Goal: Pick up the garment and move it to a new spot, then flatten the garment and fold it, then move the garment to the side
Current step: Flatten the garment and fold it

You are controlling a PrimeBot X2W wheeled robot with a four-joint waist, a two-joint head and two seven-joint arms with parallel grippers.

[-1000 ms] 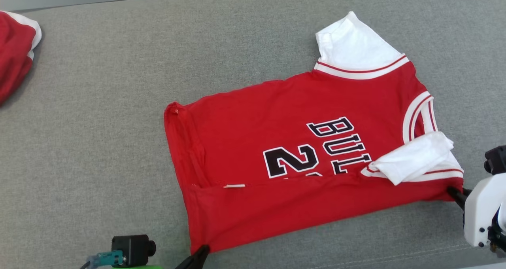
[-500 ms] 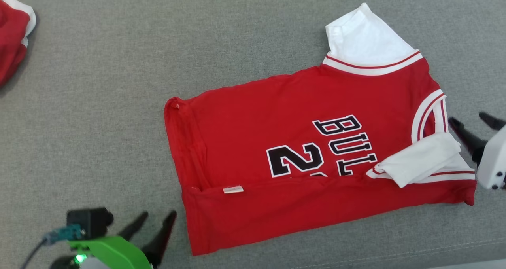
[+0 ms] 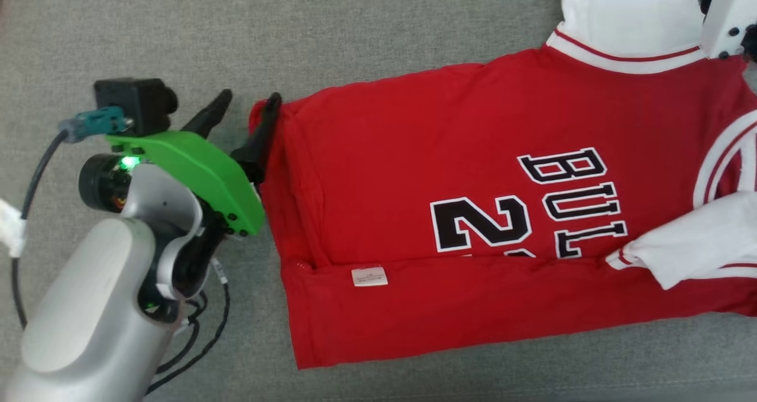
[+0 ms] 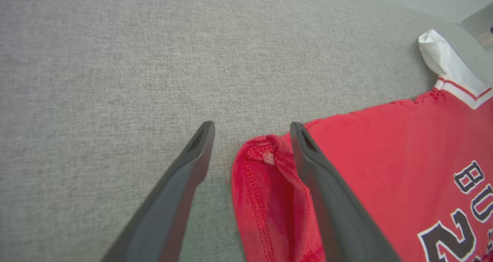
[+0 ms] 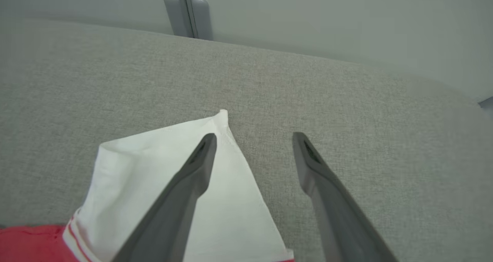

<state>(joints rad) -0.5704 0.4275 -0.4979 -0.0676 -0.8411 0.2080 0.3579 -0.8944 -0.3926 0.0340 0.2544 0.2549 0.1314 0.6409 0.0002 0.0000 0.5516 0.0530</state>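
While the red jersey with white sleeves and black lettering (image 3: pixel 414 154) lay flat on the grey fabric bench (image 3: pixel 355 23), its near edge folded over, the left gripper (image 3: pixel 249 97) straddled its hem corner, jaws wide apart and empty. The right gripper (image 5: pixel 254 135) had its jaws spread too, holding nothing, one finger over the white sleeve (image 5: pixel 134 165).

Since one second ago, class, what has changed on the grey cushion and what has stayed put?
Both grippers let go of the near folded edge of the shirt and opened. The left gripper moved forward to straddle the far hem corner; the right gripper moved to the far white sleeve. The shirt stayed flat with its near edge folded over.
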